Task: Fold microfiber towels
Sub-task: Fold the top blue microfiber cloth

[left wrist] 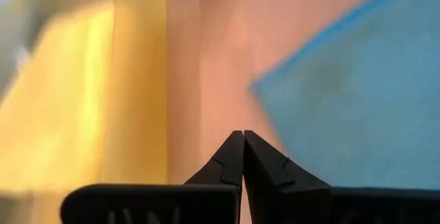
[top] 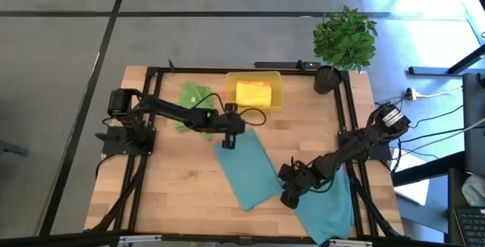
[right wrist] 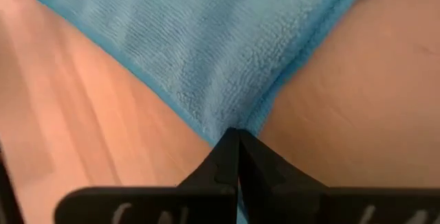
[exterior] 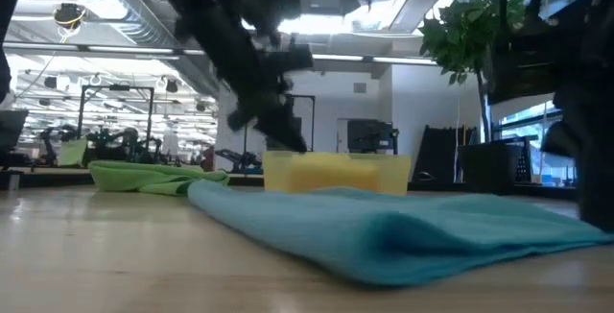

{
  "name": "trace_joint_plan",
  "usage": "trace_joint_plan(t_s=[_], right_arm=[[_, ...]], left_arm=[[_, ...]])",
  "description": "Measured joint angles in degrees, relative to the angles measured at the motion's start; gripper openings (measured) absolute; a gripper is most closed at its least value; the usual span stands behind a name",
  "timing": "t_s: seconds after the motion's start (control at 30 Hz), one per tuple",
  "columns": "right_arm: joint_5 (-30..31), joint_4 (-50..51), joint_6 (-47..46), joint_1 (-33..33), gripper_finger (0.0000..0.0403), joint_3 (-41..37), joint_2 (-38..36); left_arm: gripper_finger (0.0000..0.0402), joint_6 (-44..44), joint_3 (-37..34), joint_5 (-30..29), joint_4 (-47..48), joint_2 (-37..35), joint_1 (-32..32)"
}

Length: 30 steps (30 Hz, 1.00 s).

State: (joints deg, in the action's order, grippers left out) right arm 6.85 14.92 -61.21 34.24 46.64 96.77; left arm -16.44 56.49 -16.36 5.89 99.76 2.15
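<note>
**Both pincers closed, right one pinching a teal corner**

Right pincer (right wrist: pixel 237 138) clamped tight on the corner of a teal towel (right wrist: pixel 206 38), cloth edge caught between the tips in the right wrist view. Seen from above at the table's (top: pixel 167 194) near right part, at the lower right corner of the folded teal towel (top: pixel 248 167) lying mid-table, just beside a second teal towel (top: pixel 330 209) spread near the right front edge. Cannot tell from above which of the two cloths sits in the grip.

Left pincer (left wrist: pixel 243 141) shut, tips pressed together with nothing between them. Poised above bare wood between the yellow plastic tray (left wrist: pixel 82 93) and the far corner of the folded teal towel. From above, placed at that towel's far end (top: pixel 227 139).

Green towel (top: pixel 193 99) crumpled at the far left of the tray (top: pixel 274 99). Yellow towel (top: pixel 254 93) folded inside the tray. Potted plant (top: pixel 345 39) at the far right corner.
</note>
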Motion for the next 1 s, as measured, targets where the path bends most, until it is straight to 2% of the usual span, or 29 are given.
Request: trace_joint_plan(t_s=[0.07,0.17,0.37,0.47,0.57,0.7,1.0], right_arm=[[0.5,7.9,-0.3,0.2,0.0007,1.5,-1.0],[6.6,15.1,0.3,1.0,0.0007,3.4,-4.2],[16.4,16.3,6.0,-0.4,0.0007,3.7,-10.0],[18.6,14.8,10.6,-3.3,0.0007,3.7,-10.4],[17.8,10.4,16.3,-7.8,0.0007,3.7,-9.1],[12.6,3.0,25.6,-14.2,0.0007,3.7,-6.4],[5.0,-9.4,39.5,-26.9,0.0007,3.7,-1.5]], left_arm=[[0.0002,1.3,0.9,0.0,1.4,-1.4,-2.5],[0.0002,1.8,1.4,0.1,1.5,-2.0,-7.3],[0.0002,6.8,1.2,0.2,3.1,-1.4,-18.2],[0.0001,10.6,0.7,-0.2,3.1,-1.4,-22.8],[0.0002,14.5,0.6,-2.5,6.0,-1.4,-26.5],[0.0001,20.3,0.2,-4.4,10.7,-1.4,-28.4],[0.0001,29.5,-6.2,-6.5,8.1,-1.3,-25.6]])
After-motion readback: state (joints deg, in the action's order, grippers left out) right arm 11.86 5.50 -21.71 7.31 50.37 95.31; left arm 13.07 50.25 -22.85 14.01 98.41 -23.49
